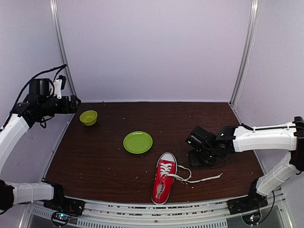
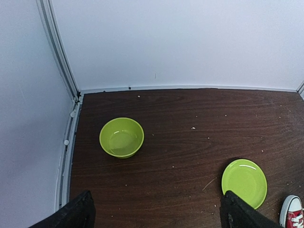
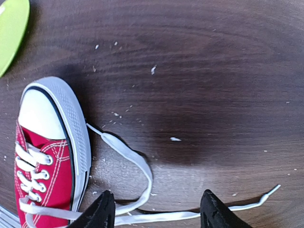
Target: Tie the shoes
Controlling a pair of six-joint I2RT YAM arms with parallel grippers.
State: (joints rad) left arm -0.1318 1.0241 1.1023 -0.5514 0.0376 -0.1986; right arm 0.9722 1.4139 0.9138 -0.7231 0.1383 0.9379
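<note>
**Red canvas sneaker at the near edge, laces loose**

Red canvas with a white rubber sole and toe cap: the sneaker (image 1: 165,183) sits sole-down on the dark wooden surface (image 1: 104,161), close to the near edge and a little right of centre. Its toe points towards the back wall. The white laces (image 3: 137,166) are threaded through the eyelets but untied. Their free ends trail off the shoe's right side, one curving into an open loop just beside the toe. The other runs out flat to the right and ends in a plain tip.

The right fingers (image 3: 102,211) hang low over the surface to the right of the sneaker. They stand apart with nothing clamped between them. In the right wrist view the flat run of lace passes across the gap between them, and I cannot tell whether either tip touches it.

The left fingers (image 2: 76,213) are spread wide and empty, with the left arm raised high at the left side, well apart from the sneaker.

A green plate (image 1: 137,142) lies beyond the toe and slightly left, near it but not touching. A green bowl (image 1: 88,117) stands upright towards the far left corner. Pale crumbs are scattered across the wood
</note>
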